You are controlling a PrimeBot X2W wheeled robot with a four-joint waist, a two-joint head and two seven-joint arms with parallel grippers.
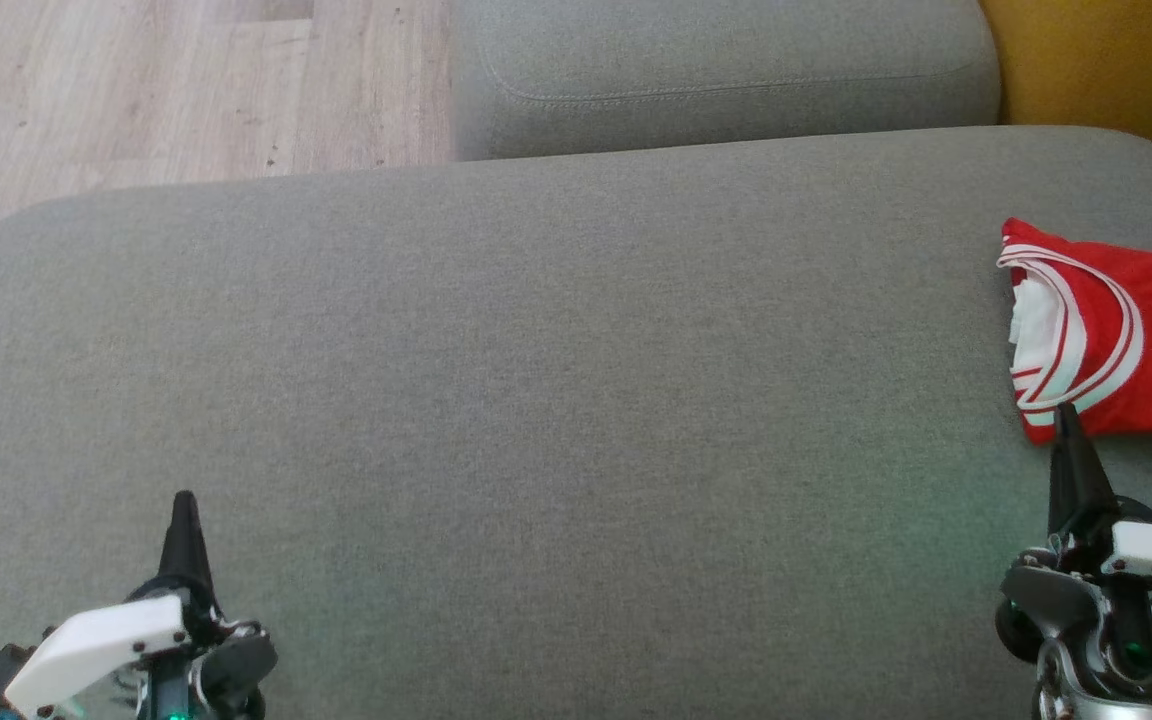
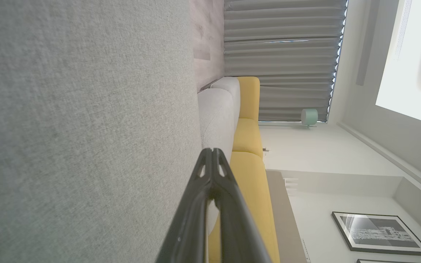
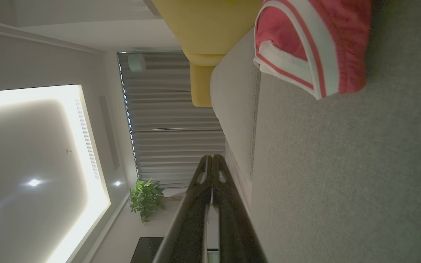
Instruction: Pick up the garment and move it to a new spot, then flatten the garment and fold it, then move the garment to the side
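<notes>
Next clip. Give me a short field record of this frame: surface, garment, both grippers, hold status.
surface: grey cushion
garment: red, white trim, lying compact by the cushion's right edge
left gripper: shut, empty, lower left over bare cushion
right gripper: shut, empty, tip by the garment's near corner
held: nothing

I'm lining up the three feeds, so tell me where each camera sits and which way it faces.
Head view: on the head, facing down at the grey cushion; left claw and right claw, both shut, at bottom corners.
Left wrist view: on the left wrist, rolled sideways, facing along the cushion toward yellow seats and curtains; own shut fingers.
Right wrist view: on the right wrist, also sideways, along the cushion; own shut fingers.
Shared: head and right wrist views both show the red garment.
</notes>
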